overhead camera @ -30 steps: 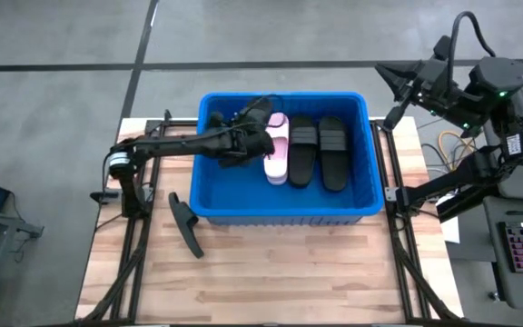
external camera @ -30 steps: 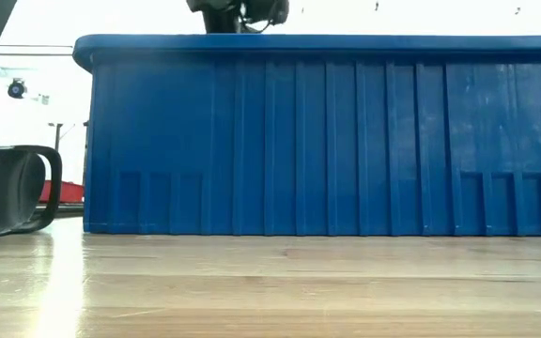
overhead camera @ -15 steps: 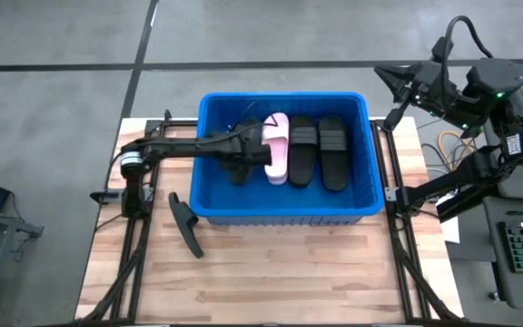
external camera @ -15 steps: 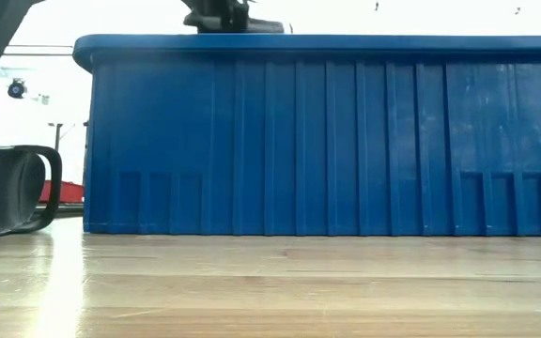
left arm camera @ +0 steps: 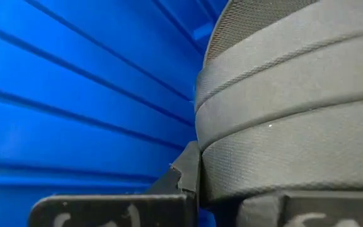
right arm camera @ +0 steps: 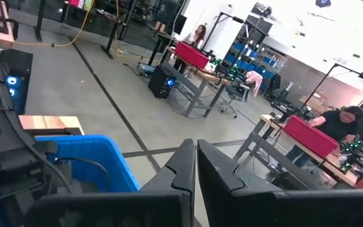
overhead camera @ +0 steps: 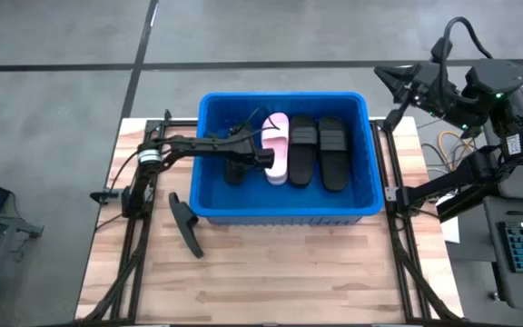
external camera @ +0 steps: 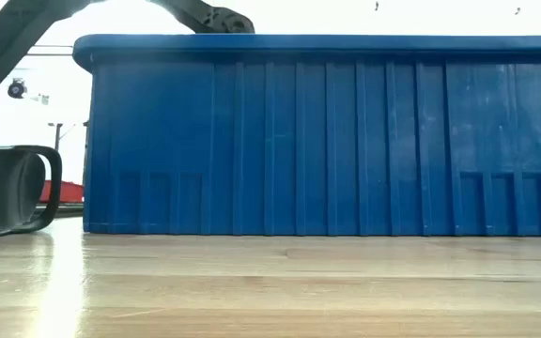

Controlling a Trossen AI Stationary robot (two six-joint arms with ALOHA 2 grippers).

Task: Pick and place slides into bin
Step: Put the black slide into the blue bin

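Note:
The blue bin (overhead camera: 284, 207) stands mid-table. Inside it, side by side, lie a pink slide (overhead camera: 277, 145) and two black slides (overhead camera: 302, 150) (overhead camera: 333, 152). My left gripper (overhead camera: 258, 157) reaches into the bin from the table's left, slanting down, shut on another black slide (overhead camera: 235, 170) beside the pink one. That slide's ribbed strap (left arm camera: 295, 94) fills the left wrist view, against the bin's ribbed wall (left arm camera: 74, 94). One more black slide (overhead camera: 184, 222) lies on the table in front of the bin's left corner. My right gripper (right arm camera: 196, 170) is shut, raised beyond the table's right edge. My left gripper has the black slide's ribbed strap (left arm camera: 222, 189) pinched between its two fingers (left arm camera: 112, 208). The fingers slant down from the table's left into the bin. The slide is down inside the bin; whether it rests on the floor I cannot tell.
The bin's walls (external camera: 327, 141) rise high around the slides. In front of the bin there is bare wooden table (overhead camera: 280, 272). The right arm (overhead camera: 461, 91) is folded high off the right side. People work at benches far behind.
My left gripper has sunk from rim height down into the bin, tipping its fingers downward and turning at the wrist. The black slide has gone down with it and now sits low beside the pink slide. The gripper has stayed shut on it.

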